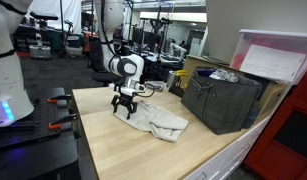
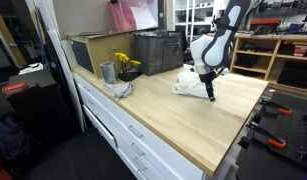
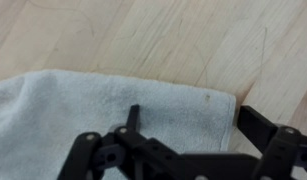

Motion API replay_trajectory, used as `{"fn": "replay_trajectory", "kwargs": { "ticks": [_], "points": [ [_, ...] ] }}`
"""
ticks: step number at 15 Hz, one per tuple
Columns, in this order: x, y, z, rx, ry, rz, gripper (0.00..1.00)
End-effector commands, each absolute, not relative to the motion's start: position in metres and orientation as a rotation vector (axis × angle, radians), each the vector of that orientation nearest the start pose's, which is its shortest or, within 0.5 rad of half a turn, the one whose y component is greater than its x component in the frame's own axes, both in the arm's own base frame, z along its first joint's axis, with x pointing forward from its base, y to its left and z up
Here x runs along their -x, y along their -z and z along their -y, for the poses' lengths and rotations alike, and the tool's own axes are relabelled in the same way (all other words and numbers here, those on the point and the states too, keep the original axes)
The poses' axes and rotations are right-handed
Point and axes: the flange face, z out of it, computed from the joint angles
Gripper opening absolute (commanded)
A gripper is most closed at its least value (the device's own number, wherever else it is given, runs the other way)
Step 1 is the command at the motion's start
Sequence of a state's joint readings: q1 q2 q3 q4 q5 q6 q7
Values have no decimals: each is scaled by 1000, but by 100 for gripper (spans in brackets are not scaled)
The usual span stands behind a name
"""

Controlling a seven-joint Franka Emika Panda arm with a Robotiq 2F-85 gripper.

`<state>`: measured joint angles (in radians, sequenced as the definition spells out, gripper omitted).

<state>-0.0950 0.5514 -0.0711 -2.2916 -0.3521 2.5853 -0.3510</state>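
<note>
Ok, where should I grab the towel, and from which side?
Probably the towel corner under the open gripper, coming straight down from above. It lies flat on the wooden table, so no fold stands up there; straddle its edge, one finger on wood, and pinch inward.

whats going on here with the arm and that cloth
A single robot arm holds its tool low over one end of a crumpled light grey towel that lies on the wooden worktop. The tool is open and holds nothing. In the wrist view the towel's edge and a corner lie right below it. Whether it touches the cloth cannot be told. A dark crate sits farther along the worktop, apart from the towel.
</note>
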Motion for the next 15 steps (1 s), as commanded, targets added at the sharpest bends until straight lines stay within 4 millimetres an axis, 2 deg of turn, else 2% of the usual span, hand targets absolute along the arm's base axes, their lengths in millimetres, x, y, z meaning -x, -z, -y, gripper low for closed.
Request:
{"fn": "replay_trajectory", "kwargs": {
  "ticks": [1, 8, 11, 15],
  "points": [
    [-466, -90, 72, 3104, -468, 840, 72],
    [-466, -98, 66, 3112, -460, 837, 22],
    [-468, -108, 66, 3108, -447, 835, 1],
    [-467, -127, 55, 3052, -433, 804, 3]
  ]
}}
